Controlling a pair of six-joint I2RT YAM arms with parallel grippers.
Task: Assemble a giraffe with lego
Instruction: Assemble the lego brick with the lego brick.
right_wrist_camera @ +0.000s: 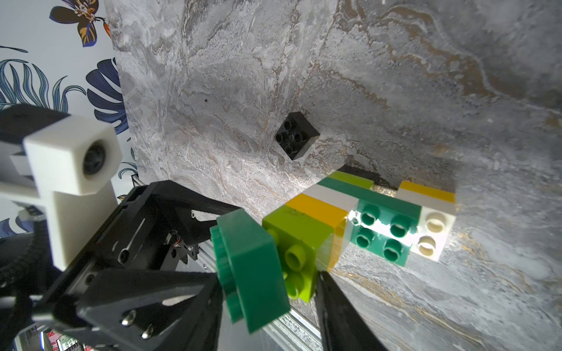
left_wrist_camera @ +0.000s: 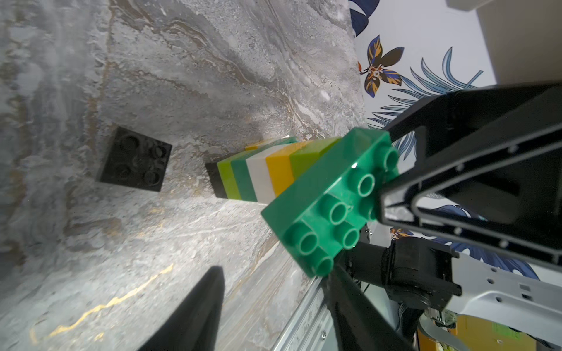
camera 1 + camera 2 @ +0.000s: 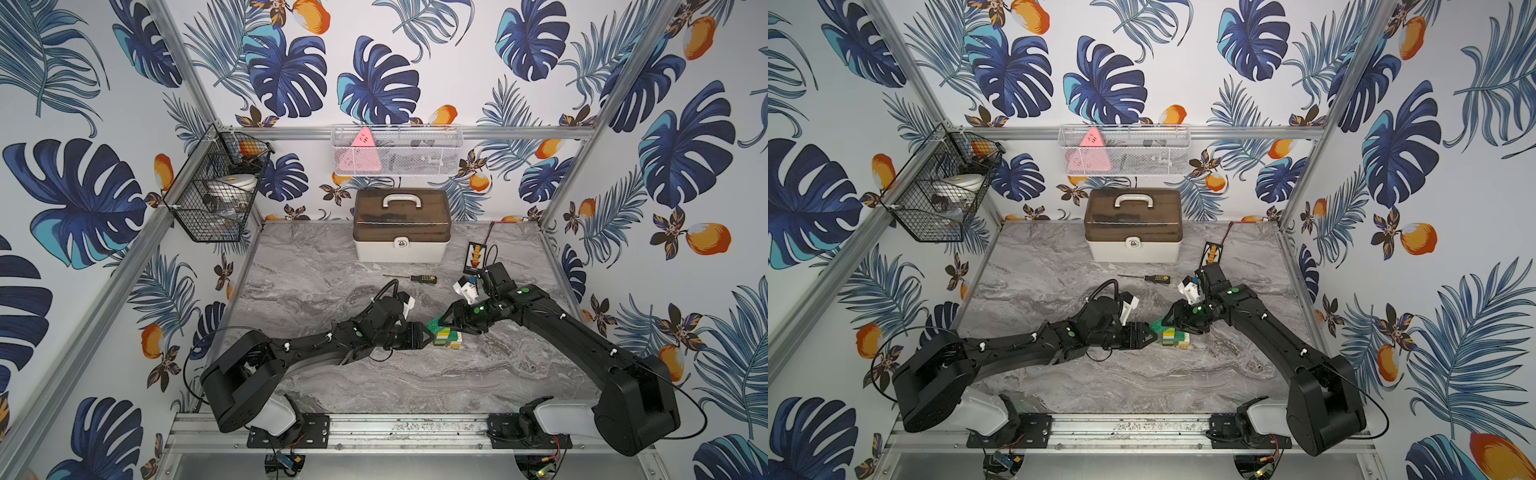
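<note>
The giraffe (image 3: 448,336) (image 3: 1173,336) stands upright on the marble table, a striped column of black, lime, green, white, yellow and lime (image 2: 258,176). A long dark green brick (image 2: 331,200) (image 1: 252,270) sits tilted against the studs of the column's lime end (image 1: 296,240). My right gripper (image 1: 269,276) (image 3: 446,322) is half open across this end, one finger on the green brick and one on the lime brick. My left gripper (image 2: 273,270) (image 3: 428,332) is open, with one fingertip touching the green brick's end. A second green crosspiece (image 1: 383,234) carries white and yellow bricks. A loose black lego brick (image 1: 296,139) (image 2: 133,159) lies beside the column.
A black-yellow-handled screwdriver (image 3: 415,278) lies behind the arms. A white storage box with a brown lid (image 3: 401,226) stands at the back, with a small card (image 3: 476,255) to its right. The aluminium rail (image 3: 374,428) runs along the front edge. A wire basket (image 3: 216,187) hangs on the left wall.
</note>
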